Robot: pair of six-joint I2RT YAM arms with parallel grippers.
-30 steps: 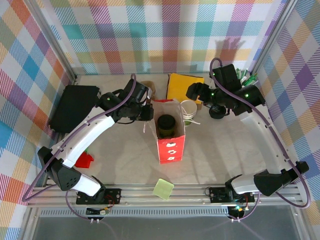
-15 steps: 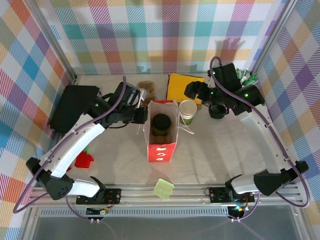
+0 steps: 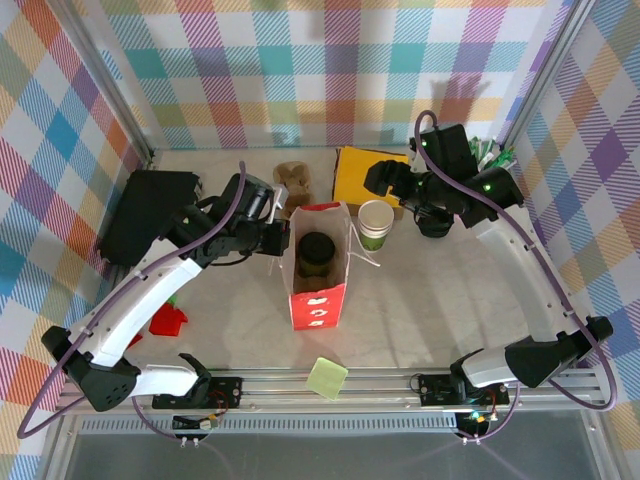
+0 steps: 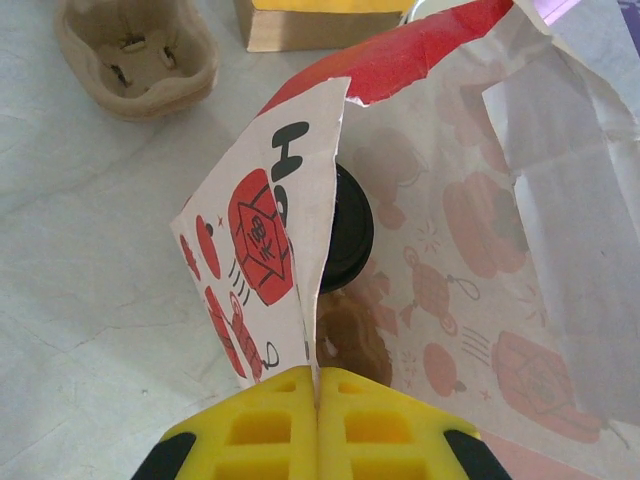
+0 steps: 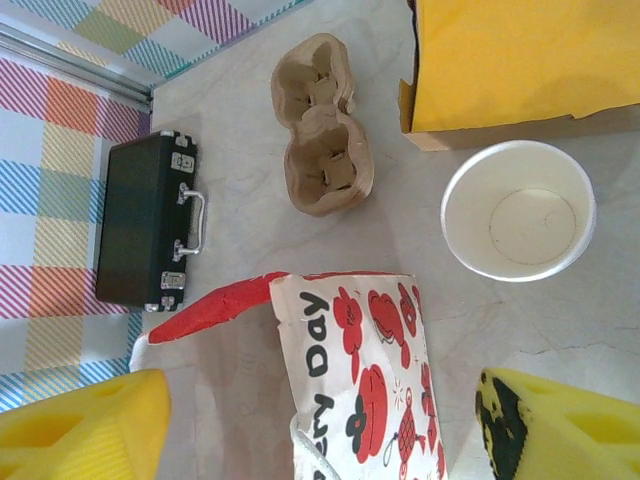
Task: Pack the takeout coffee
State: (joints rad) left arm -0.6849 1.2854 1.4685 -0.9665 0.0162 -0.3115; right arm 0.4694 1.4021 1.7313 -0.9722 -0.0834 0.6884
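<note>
The cup (image 3: 376, 222) stands upright on the counter (image 3: 450, 300) just beside the bag (image 3: 318, 305), at its 2 o'clock; being light paper, it may tip or crumple if the right jaws, released wide near it, close off-centre. The left jaws, on an arm (image 3: 140, 310) curving in from 7 o'clock, are clenched on the bag's 10 o'clock wall, where a tug could tear it.

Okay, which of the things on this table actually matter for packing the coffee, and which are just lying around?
For the job: paper cup, red paper bag, left end effector pinching the bag's edge.
Lying about: black case, cardboard cup carrier, yellow box, green note.
</note>
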